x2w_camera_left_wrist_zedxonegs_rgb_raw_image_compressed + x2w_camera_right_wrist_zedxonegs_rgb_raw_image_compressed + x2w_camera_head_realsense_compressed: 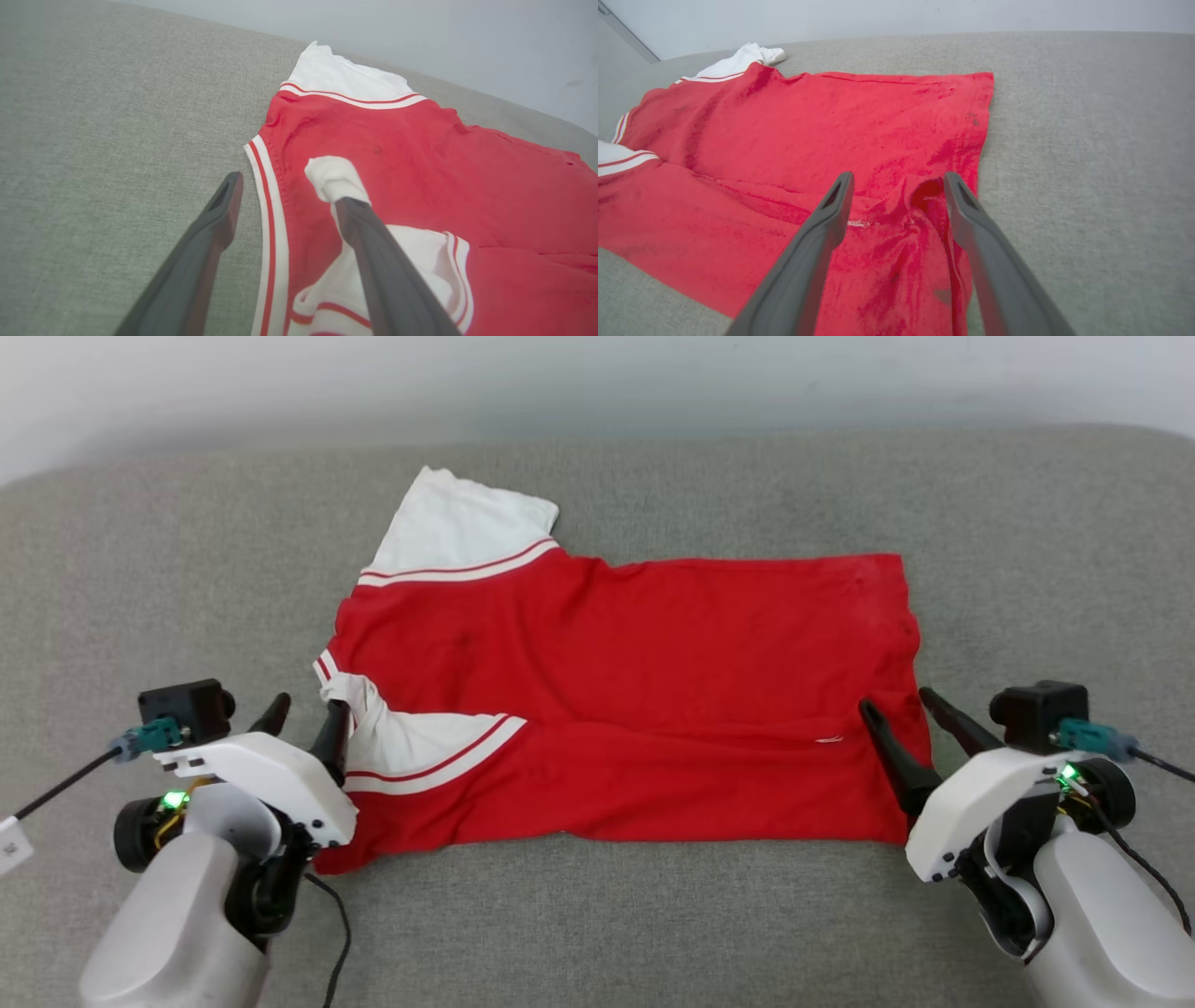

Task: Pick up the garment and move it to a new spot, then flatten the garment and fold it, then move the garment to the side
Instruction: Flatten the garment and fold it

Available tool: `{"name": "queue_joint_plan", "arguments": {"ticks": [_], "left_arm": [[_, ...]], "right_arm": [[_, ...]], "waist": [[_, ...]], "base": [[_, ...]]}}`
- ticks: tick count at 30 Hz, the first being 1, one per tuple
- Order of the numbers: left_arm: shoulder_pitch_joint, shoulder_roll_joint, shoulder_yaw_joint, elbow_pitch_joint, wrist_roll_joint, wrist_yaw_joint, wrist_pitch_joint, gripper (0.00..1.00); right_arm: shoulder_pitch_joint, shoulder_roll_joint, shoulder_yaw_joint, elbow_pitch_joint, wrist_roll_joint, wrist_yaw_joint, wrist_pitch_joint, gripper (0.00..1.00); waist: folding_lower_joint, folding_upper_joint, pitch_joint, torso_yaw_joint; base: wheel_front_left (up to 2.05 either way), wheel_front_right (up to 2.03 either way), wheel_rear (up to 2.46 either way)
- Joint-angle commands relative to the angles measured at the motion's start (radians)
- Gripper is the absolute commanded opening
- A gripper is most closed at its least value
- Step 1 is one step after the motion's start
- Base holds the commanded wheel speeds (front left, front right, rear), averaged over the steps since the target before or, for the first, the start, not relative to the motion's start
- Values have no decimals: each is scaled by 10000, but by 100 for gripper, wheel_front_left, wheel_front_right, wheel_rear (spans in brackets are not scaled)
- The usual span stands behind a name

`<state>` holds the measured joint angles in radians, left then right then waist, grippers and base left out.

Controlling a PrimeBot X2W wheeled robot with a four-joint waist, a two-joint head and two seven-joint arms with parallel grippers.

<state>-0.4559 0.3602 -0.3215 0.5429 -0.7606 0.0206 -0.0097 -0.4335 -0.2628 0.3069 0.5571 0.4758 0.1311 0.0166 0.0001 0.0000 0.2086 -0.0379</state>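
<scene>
The garment [653, 644], red with white sleeves, lies spread across the grey cloth surface with its near part folded over the far part. One white sleeve [462, 527] points to the far left. The other sleeve [411, 747] lies bunched on the near left. My left gripper [308, 707] stands open at the shirt's left edge, its right finger against that bunched sleeve [334, 177]; in the left wrist view the left gripper [289, 191] straddles the striped edge. My right gripper [896, 700] is open over the shirt's near right corner, and in the right wrist view the right gripper [899, 179] has a raised red fold [927, 196] between its fingers.
The grey cloth surface [1027, 569] runs wide on all sides of the shirt, with bare room at the left, right and front. A pale wall [597, 383] rises behind its far edge. A black cable [336, 933] hangs from my left arm.
</scene>
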Motion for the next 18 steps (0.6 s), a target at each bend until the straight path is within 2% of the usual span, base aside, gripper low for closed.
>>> {"name": "queue_joint_plan", "arguments": {"ticks": [1, 5, 9, 18], "left_arm": [[89, 162, 41, -55, -22, -61, 35, 100], [335, 648, 7, -580, -44, -66, 511, 100], [661, 1291, -72, -1509, -92, 74, 1516, 100], [1306, 2772, -134, -3682, -569, 549, 4349, 100]], "right_arm": [[280, -90, 9, -272, -11, -7, -455, 100], [696, -199, -264, -1146, -187, -7, -1398, 100], [1163, -123, -918, -2118, -822, -7, -1826, 100], [2344, 820, -2377, -4679, -2320, -7, -1200, 100]], "waist": [[-1, 0, -328, -60], [-1, 0, -669, -113], [-1, 0, -815, -186], [-1, 0, -428, -504]], "base": [[0, 0, 0], [0, 0, 0], [0, 0, 0], [0, 0, 0]]}}
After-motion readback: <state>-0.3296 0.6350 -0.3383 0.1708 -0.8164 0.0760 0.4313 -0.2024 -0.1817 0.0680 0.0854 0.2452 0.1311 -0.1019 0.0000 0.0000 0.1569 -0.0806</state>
